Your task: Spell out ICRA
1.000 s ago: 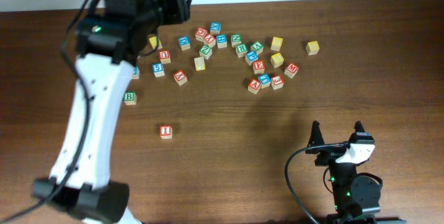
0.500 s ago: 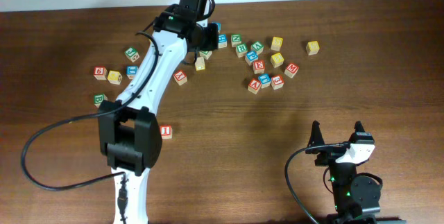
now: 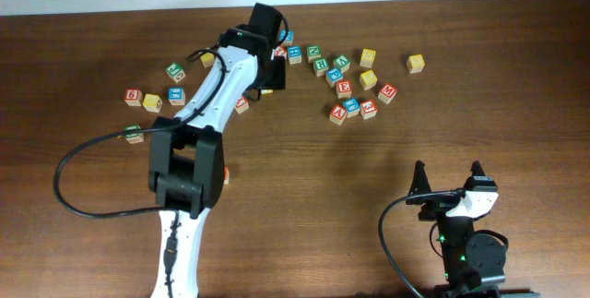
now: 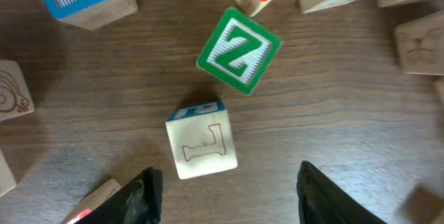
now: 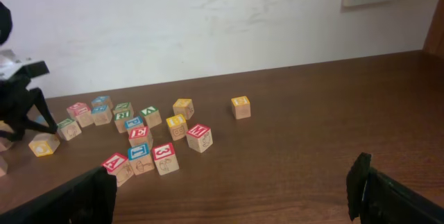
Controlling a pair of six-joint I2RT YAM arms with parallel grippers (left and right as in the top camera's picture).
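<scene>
The left gripper [image 4: 229, 179] is seen released over the far cluster of cubes, its fingers standing apart with nothing clasped between them. A bare-wood cube [image 4: 202, 144] lies just beyond the gap, and a green "Z" cube [image 4: 239, 50] sits farther on. The right gripper [image 5: 232, 182] is held wide open and empty at the near right of the table [image 3: 323, 178]. The red "A" cube [image 3: 338, 113] is found at the near left edge of the right-hand cluster. Only a red sliver of the "I" cube [image 3: 227, 172] is shown beside the left arm [image 3: 189, 164], well apart from the other cubes.
</scene>
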